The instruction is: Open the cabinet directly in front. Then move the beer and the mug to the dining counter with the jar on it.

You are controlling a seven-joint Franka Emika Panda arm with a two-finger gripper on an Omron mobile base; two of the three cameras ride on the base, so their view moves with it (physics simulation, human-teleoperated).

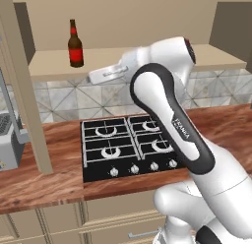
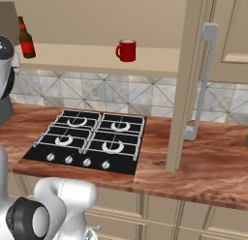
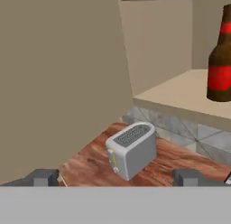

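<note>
Both cabinet (image 2: 193, 79) doors stand swung wide, leaving the shelf (image 1: 147, 58) front unblocked, with bare shelf between the beer (image 1: 75, 44) and the mug (image 2: 127, 51).

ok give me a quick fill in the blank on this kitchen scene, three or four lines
1. The dark brown glass beer bottle stands on the open cabinet's ____.
2. The small red mug has its handle toward the ____.
3. The black hob has ____ burners.
4. The grey toaster rests on the ____ worktop.

Missing words: shelf; bottle; four; wood
</note>
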